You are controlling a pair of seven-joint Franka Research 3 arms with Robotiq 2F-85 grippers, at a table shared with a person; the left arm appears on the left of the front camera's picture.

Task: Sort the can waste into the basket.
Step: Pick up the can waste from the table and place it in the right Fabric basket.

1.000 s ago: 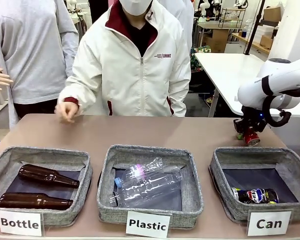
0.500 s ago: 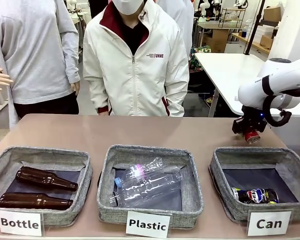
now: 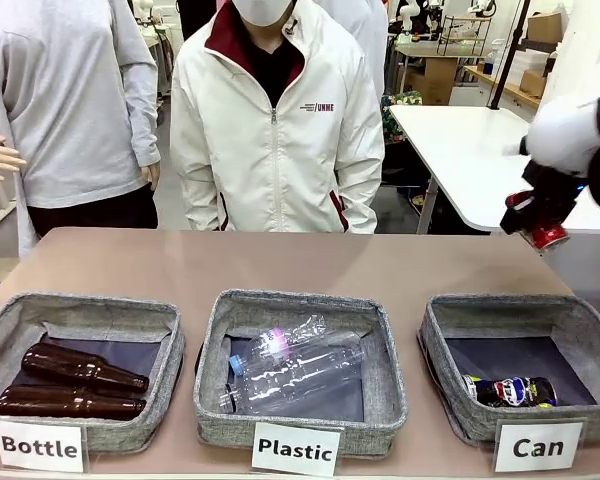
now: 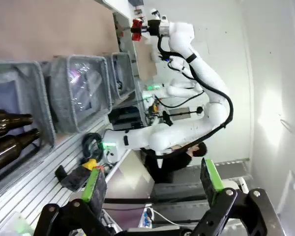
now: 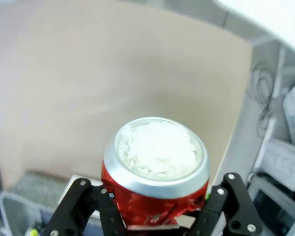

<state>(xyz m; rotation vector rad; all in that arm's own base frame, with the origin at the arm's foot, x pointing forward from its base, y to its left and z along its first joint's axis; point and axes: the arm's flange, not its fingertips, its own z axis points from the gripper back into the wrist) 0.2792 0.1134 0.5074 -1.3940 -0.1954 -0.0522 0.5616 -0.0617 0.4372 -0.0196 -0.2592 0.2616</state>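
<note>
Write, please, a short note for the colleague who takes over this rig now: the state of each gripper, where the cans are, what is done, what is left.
Right gripper: shut on the red can, held in the air above the table's far right side, beyond the Can basket. The right wrist view shows the can's silver end between the fingers.
Left gripper: open, holding nothing, off to the side of the baskets.
Black can: lying on its side in the Can basket.
Done: one can sorted, the second picked up.
Left: carry the red can over the Can basket and release it there.
</note>
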